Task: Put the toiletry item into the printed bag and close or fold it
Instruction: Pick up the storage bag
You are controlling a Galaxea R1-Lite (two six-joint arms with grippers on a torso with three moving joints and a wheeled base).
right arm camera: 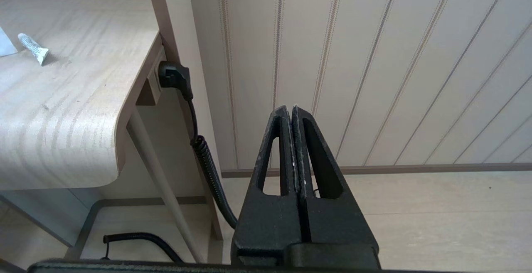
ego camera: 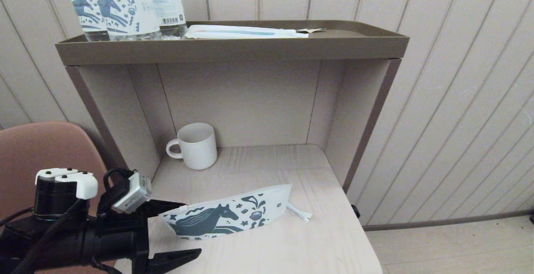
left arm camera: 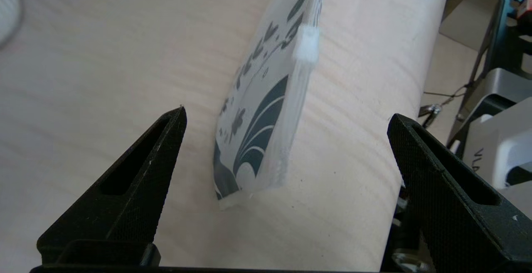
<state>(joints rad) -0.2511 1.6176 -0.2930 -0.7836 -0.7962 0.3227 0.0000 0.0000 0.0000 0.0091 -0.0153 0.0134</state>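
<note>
The printed bag [ego camera: 225, 217], a white pouch with a dark teal horse, lies on the pale wooden table [ego camera: 292, 249]. Its white zip slider [left arm camera: 306, 43] sits on the top edge. The toiletry item [ego camera: 299, 212], a thin white wrapped stick, lies on the table just off the bag's right end, and it also shows as the toiletry item [right arm camera: 33, 48] in the right wrist view. My left gripper [ego camera: 192, 227] is open at the bag's left end. In its wrist view the left gripper [left arm camera: 287, 113] straddles the bag [left arm camera: 257, 131] without touching it. My right gripper [right arm camera: 291, 109] is shut and empty, low beside the table's right side.
A white ribbed mug [ego camera: 196, 145] stands at the back of the alcove. On the brown top shelf [ego camera: 233, 51] are clear bottles [ego camera: 125, 7] and a long flat white packet [ego camera: 242, 32]. A pink chair [ego camera: 41, 149] is at the left. A black plug and coiled cable [right arm camera: 174, 77] hang under the table's right edge.
</note>
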